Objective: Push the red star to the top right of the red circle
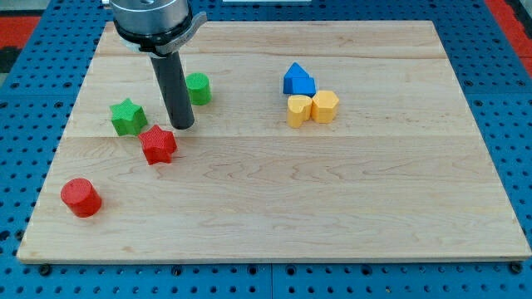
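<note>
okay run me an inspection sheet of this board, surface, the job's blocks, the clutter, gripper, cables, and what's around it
Surface: pale wooden board, flat.
Job's things: red star lies up and to the right of the red circle, apart from it.
Clutter: green star; green cylinder; two blue blocks touching two yellow blocks.
Grippers: none; my tip sits just above and right of the red star, whether touching is unclear.
Cables: nothing seen.
Surroundings: blue perforated base; red patches at the top corners.

Grey metal flange, straight dark rod [177, 87]
</note>
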Robot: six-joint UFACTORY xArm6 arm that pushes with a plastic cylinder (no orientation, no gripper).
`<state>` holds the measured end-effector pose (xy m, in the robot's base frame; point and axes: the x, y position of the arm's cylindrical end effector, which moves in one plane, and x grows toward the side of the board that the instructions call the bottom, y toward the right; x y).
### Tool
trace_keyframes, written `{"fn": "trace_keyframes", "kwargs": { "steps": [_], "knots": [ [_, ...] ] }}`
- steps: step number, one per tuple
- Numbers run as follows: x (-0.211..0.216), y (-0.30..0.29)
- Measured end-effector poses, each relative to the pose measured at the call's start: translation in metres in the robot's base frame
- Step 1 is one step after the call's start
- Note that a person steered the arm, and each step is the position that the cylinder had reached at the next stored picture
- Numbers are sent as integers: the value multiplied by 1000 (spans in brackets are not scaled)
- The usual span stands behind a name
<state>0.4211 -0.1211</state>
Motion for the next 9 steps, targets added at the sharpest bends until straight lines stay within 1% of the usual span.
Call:
{"fn": "trace_keyframes", "kwargs": {
  "steps": [1,2,4,5,6,7,8,9],
  "knots": [
    [4,0],
    [16,-13],
    [22,-50],
    [35,-51],
    [37,-51],
    [41,-38],
    [41,0],
    [61,24]
  ]
}}
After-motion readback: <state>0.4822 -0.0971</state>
